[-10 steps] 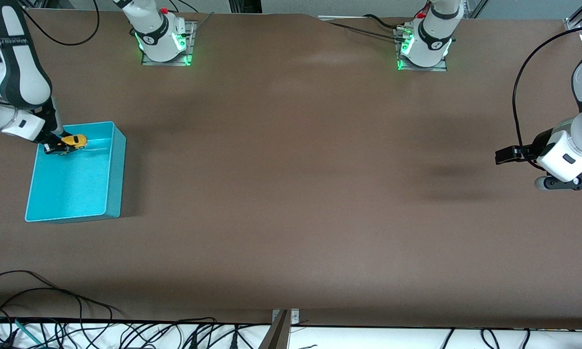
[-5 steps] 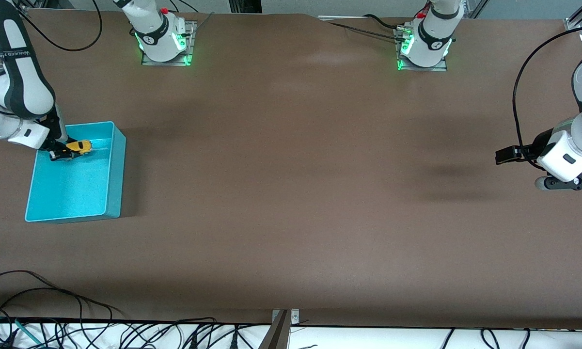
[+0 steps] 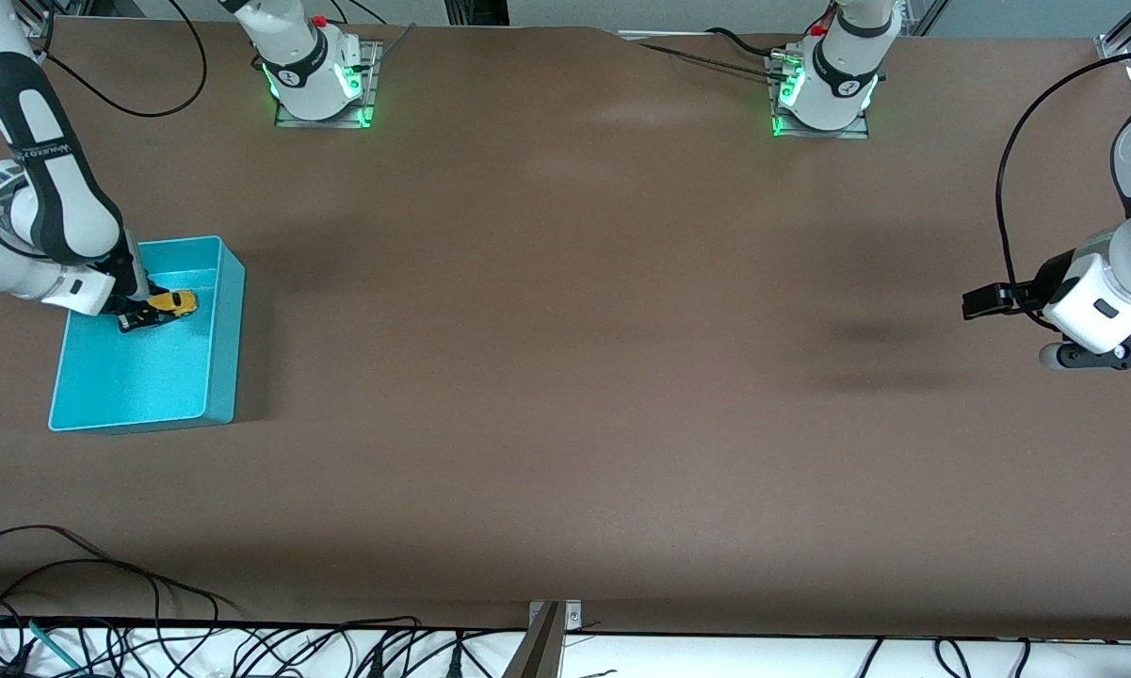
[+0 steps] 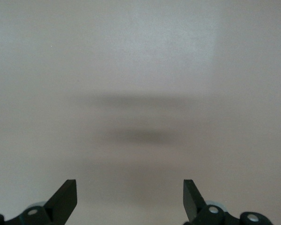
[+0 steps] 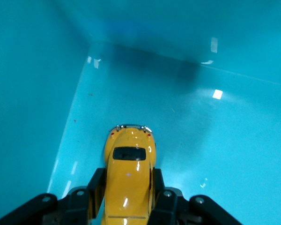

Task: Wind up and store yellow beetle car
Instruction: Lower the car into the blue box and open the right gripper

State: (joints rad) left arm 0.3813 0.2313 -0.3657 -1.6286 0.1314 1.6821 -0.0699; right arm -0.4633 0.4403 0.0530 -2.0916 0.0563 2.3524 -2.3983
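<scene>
So the right gripper is down inside the teal bin, clamped on the yellow beetle car. From the front camera the car is just a small yellow blob in the part of the bin farther from that camera, at the right arm's end of the surface, and you can't really tell how it's being held.

The right wrist view fills that in nicely: the yellow beetle car sits lengthwise between the two dark fingers, which press against its sides. Its dark window faces up and the chrome bumper end points away from the gripper toward one of the bin's inner corners. Whether the wheels are actually touching the bin floor I can't say from either view.

The left arm is just waiting at its own end of the surface. In the front view its gripper hangs over bare brown top, and it's hard to read there. The left wrist view settles it: the gripper has its fingertips spread wide apart, nothing between them, only plain surface and a soft shadow below.
</scene>
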